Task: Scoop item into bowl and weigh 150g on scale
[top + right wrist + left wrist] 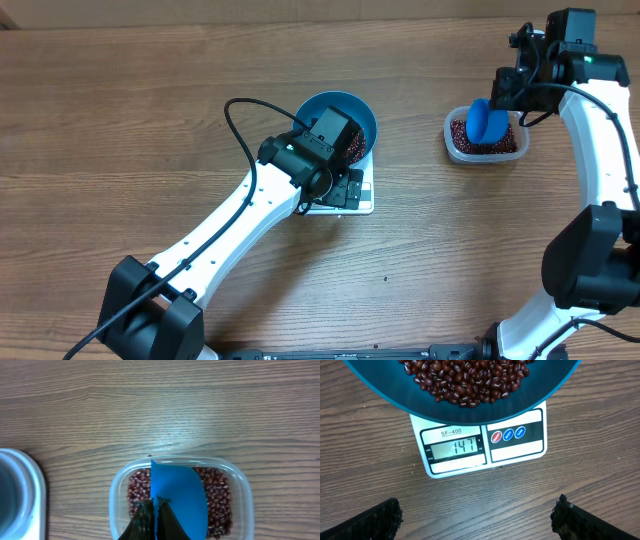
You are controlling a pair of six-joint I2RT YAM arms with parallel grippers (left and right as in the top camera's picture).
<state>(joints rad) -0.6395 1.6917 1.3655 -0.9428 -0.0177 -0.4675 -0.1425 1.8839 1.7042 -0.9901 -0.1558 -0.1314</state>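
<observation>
Toward the right edge of the surface, close to its far corner, we see the right gripper clenched on the handle of a small blue scoop. Its blade runs straight out from the fingers over a clear tub of beans; whether the blade touches them we cannot tell. Nearer the middle of the surface the bowl sits on the scale, overhanging all of it but the display edge, and holds a mound of the same beans. The left gripper hovers just above that edge, released, jaws wide and holding nothing (it seems to be there only so its camera can read the panel). The relation that matters, as we judge it, is that the bowl lies well apart from the scoop, off to the right arm's left, with bare surface between. So the right arm is the one to carry any top-up across, and it must clear the left arm over the bowl's near side. The panel reads 147 under a printed "SF-400"; one red and two blue round buttons sit beside it, their lettering too small to read. We take the weighing to be a little short of target, so the next scoop should be small and tipped gently, lest it overshoot.
</observation>
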